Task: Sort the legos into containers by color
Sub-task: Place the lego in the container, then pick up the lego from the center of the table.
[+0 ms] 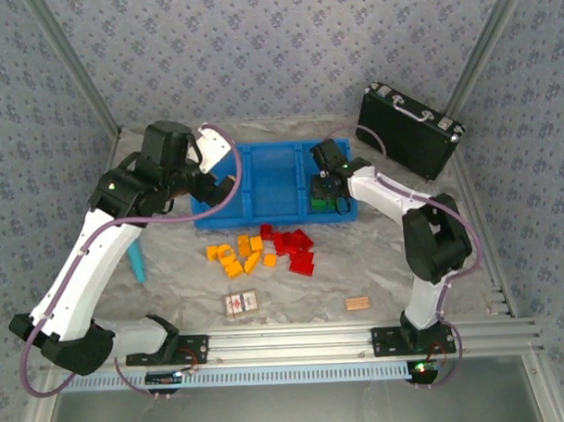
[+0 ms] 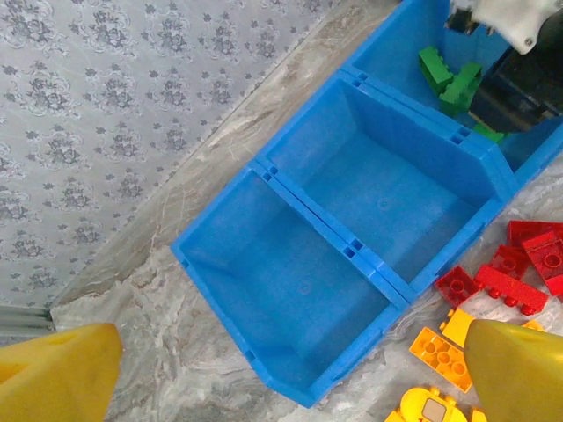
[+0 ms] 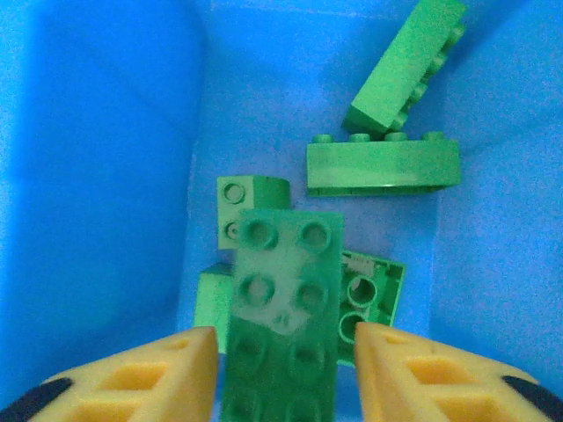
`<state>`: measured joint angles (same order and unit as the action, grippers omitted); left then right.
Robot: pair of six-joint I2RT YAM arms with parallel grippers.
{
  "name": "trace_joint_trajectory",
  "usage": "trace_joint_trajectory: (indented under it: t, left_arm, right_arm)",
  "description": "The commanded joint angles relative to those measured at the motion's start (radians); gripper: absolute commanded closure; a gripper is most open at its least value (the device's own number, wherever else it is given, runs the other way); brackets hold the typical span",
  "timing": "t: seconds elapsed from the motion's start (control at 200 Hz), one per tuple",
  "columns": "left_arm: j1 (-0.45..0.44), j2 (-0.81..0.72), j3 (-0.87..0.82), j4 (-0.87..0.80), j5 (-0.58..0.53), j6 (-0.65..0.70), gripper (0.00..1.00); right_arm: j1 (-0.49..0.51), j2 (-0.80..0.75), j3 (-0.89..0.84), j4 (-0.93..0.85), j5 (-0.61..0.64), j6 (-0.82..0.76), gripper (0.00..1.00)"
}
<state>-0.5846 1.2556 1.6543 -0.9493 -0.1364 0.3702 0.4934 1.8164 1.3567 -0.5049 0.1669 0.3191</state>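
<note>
Several green legos lay in the blue tray's right container, so the right gripper hung low there, jaws a little apart beside one more green brick; gripped or freed, I couldn't tell. The left gripper gaped empty nearby.

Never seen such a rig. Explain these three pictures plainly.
Two white robot arms stand at a table's edge, left arm and right arm. One picture looks down from above; the other two come from cameras on each wrist. On the table lie orange-yellow plastic bricks, red plastic bricks and a bright blue three-compartment plastic tray. The left jaws are open and empty. The right jaws reach into the compartment of green bricks, one green brick between them; gripped or released, I cannot tell.
</note>
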Motion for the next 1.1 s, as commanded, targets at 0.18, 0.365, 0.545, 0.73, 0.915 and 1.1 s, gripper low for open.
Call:
trace_joint_trajectory:
  t: [0.18, 0.365, 0.545, 0.73, 0.915, 1.1]
  left_arm:
    - [-0.004, -0.033, -0.013, 0.002, -0.015, 0.015, 0.00]
    - [-0.004, -0.057, -0.025, 0.004, -0.014, 0.012, 0.00]
    - [-0.004, -0.102, -0.072, 0.025, -0.019, 0.019, 0.00]
    - [-0.017, -0.184, -0.151, 0.080, -0.009, 0.025, 0.00]
    - [-0.048, -0.259, -0.222, 0.117, -0.046, 0.048, 0.00]
    - [-0.063, -0.336, -0.282, 0.170, -0.113, 0.073, 0.00]
  right_arm:
    - [0.038, -0.153, 0.047, -0.174, 0.006, 0.006, 0.35]
    - [0.148, -0.230, -0.035, -0.221, -0.026, 0.244, 0.34]
    - [0.204, -0.215, -0.142, -0.137, -0.100, 0.427, 0.32]
    - [0.261, -0.137, -0.062, -0.166, -0.076, 0.460, 0.23]
    - [0.293, -0.025, 0.001, -0.181, -0.071, 0.469, 0.23]
    - [0.333, 0.080, 0.054, -0.246, -0.028, 0.469, 0.27]
